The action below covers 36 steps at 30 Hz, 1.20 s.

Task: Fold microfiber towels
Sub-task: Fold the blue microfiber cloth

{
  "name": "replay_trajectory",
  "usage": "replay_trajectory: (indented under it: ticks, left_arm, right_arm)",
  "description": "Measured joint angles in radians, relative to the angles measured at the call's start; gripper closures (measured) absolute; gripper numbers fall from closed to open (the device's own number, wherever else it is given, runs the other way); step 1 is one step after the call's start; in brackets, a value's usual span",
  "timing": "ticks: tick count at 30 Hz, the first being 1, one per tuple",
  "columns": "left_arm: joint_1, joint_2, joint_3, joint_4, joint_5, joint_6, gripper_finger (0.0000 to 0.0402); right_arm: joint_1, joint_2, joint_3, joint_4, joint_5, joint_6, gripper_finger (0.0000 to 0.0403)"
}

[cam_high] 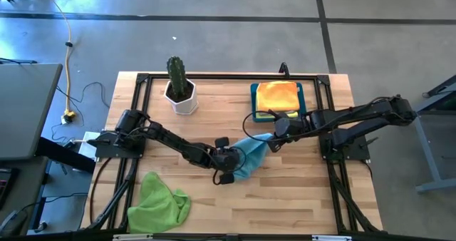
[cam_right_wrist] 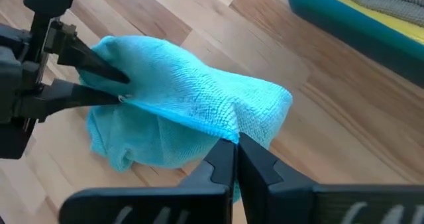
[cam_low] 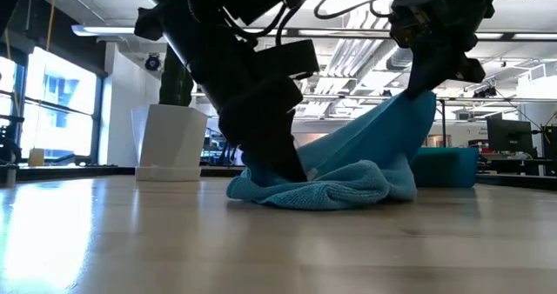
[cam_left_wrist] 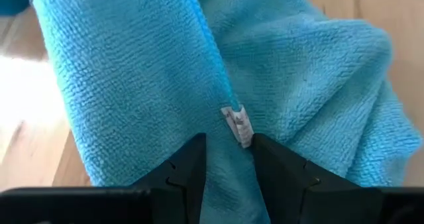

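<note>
We have the left gripper (cam_left_wrist: 227,159) with its fingers (cam_left_wrist: 189,164) part open around a fold of the light blue towel (cam_high: 251,155), just by the little white tag (cam_left_wrist: 237,124); the right gripper (cam_right_wrist: 235,159) has its fingers pressed together on another edge of the same towel, lifted clear of the worktop (cam_high: 299,198). The towel sits near the middle of the worktop, its bulk bunched low under the left gripper, with one corner drawn up towards 2 o'clock. To do this well, we judge both grips should hold edges, not bunched cloth, then draw apart evenly until it hangs flat. The left arm reaches in from 9 o'clock, wrist angled down; the right arm stretches from 3 o'clock, held higher
</note>
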Motion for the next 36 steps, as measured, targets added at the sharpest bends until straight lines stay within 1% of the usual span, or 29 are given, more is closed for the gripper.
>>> replay_trajectory:
  ticks: [8, 15, 19, 26, 30, 36]
  left_arm:
    - [-0.012, 0.0, 0.0, 0.03, 0.084, -0.003, 0.0287]
    - [-0.017, 0.0, 0.0, 0.032, 0.073, -0.004, 0.0289]
    - [-0.016, 0.01, 0.0, 0.012, 0.066, -0.015, 0.0315]
    - [-0.016, 0.01, 0.001, -0.045, 0.029, -0.04, 0.0392]
    - [-0.019, -0.033, 0.003, -0.061, 0.03, -0.076, 0.0391]
    - [-0.031, -0.117, 0.078, -0.182, 0.042, -0.082, 0.0398]
  right_arm:
    - [0.0, 0.0, 0.0, 0.0, 0.002, -0.027, 0.0403]
    - [0.0, 0.0, 0.0, 0.0, 0.021, -0.027, 0.0403]
    - [0.0, 0.001, 0.0, 0.0, 0.021, -0.027, 0.0403]
    - [0.0, 0.001, 0.0, -0.004, 0.02, -0.053, 0.0403]
    - [0.0, 0.001, 0.0, -0.004, 0.017, -0.124, 0.0403]
    - [0.0, 0.001, 0.0, -0.005, -0.008, -0.249, 0.0403]
